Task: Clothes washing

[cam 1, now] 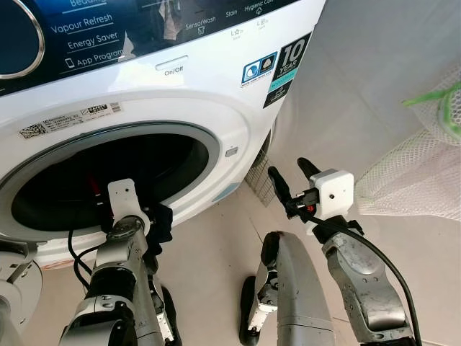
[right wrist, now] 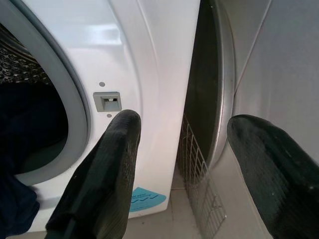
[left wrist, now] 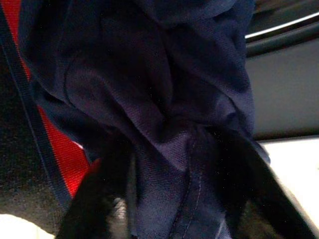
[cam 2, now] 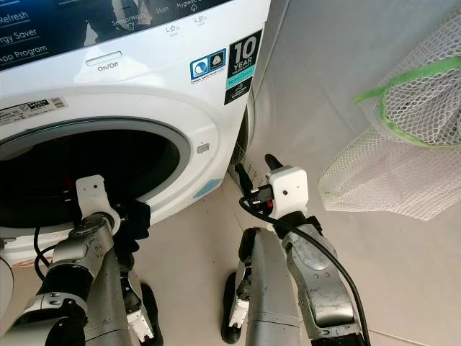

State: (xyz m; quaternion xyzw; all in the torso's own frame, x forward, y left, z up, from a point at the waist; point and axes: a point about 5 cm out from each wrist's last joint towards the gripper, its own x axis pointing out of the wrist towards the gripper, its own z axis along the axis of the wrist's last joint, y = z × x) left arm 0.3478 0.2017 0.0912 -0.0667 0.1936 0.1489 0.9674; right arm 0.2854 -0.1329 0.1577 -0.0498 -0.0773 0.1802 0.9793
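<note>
While the left gripper [left wrist: 169, 214] clamps one navy garment [left wrist: 164, 99] at the washer [cam 1: 238, 115] drum mouth, hanging lengthwise downward, the right gripper [cam 1: 289, 178] hovers spread beside it.

A home laundry corner — that is what the things here say. A white front-loading washing machine [cam 1: 180, 94] stands with its round opening [cam 1: 108, 180] uncovered, dark clothes [right wrist: 17, 149] lying in the drum. Its dark control panel [cam 1: 108, 29] lists programmes such as Vapour Refresh and Energy Saver, with an On/Off button [cam 1: 171, 65] below and a ten-year warranty sticker [cam 2: 243, 61] at the corner. Beside the machine a white mesh laundry bag [cam 2: 403, 144] with a green rim hangs above the pale tiled floor [cam 2: 194, 245] — household gear, against a plain light wall [cam 1: 360, 72].
</note>
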